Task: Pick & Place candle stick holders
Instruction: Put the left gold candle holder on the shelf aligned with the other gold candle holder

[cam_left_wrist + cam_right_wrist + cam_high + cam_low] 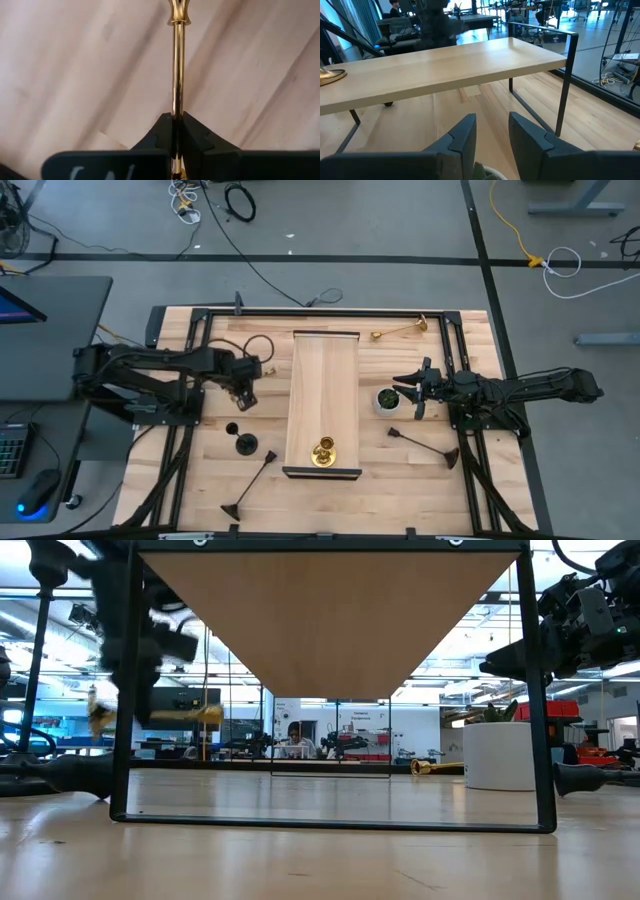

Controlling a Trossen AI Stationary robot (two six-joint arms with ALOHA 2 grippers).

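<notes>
While left gripper (173, 131) jaws pinch one gold candle stick holder (177, 75), right gripper (492, 131) jaws spread

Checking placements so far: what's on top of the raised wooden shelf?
One brass holder stands near one end of the shelf; the rest is bare. Anything beneath the board is hidden from above.

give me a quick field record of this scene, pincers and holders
left pincer: shut on brass holder, gripping its stem, left of the shelf
right pincer: open, empty, above white pot
shelf: one brass holder on shelf at its near end
table: black holders lying left and right, another brass one at far edge
</notes>
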